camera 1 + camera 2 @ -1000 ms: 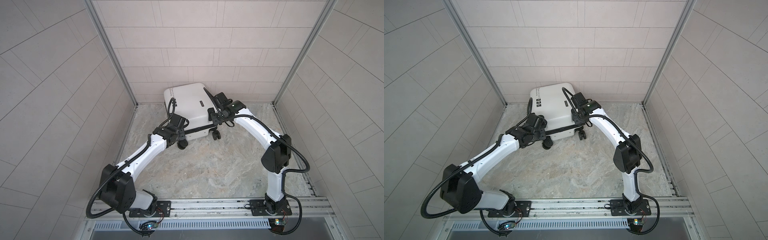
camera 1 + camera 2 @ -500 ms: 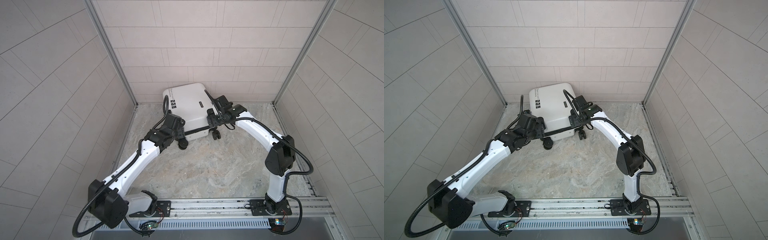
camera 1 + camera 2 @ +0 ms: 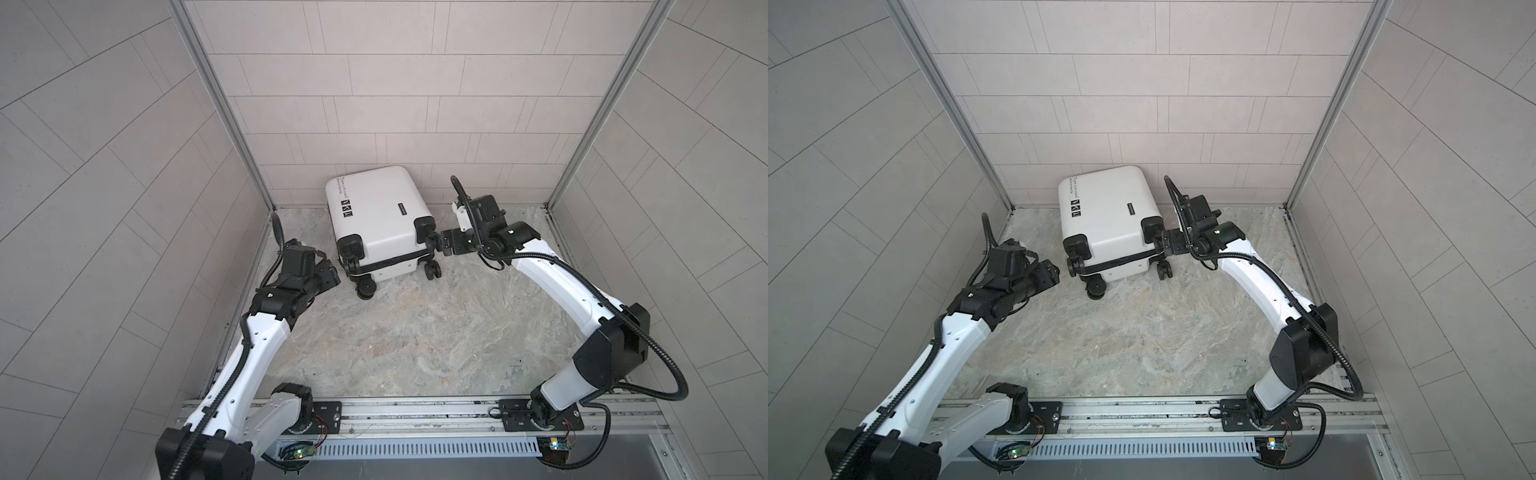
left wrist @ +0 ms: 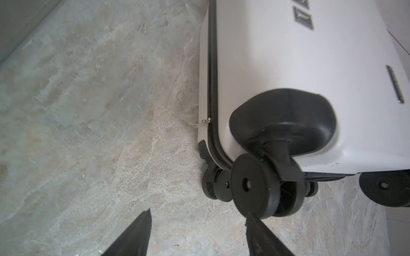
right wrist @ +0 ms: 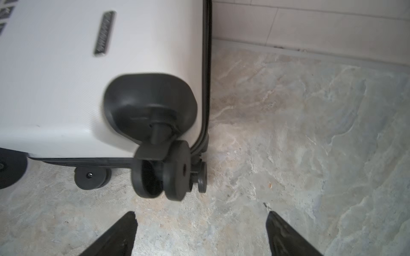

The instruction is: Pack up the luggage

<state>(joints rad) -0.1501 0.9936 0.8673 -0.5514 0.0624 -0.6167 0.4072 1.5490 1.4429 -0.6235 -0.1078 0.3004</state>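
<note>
Room: a tiled booth with a marbled stone floor [image 3: 415, 332] and a rail along the near edge that carries both arms.
Luggage: the luggage [image 3: 374, 216] lies flat on the floor against the back wall [image 3: 415, 104], with its wheels towards the robot. The two halves of the shell are together along the black zip band [image 4: 212, 66].
Contents: hidden. The case is closed, so what is inside cannot be told. No loose items lie on the floor.
Zip pull: the zip pull [image 4: 205, 123] sits at the corner by the wheel [image 4: 255, 190]. Whether the zip runs all the way round cannot be seen.
Left gripper: the left gripper [image 3: 330, 276] is just beside the left wheel corner. Its fingers are spread wide and hold nothing.
Right gripper: the right gripper [image 3: 444, 246] is just beside the right wheel [image 5: 175, 175]. Its fingers are spread wide and hold nothing.
Just changed: a second ago both grippers were on the wheel end of the case. Now both have let go and drawn off to either side, and the case has stayed where it was.
Meaning: the closing work looks finished or nearly so, and the arms seem to be clearing away.
</note>
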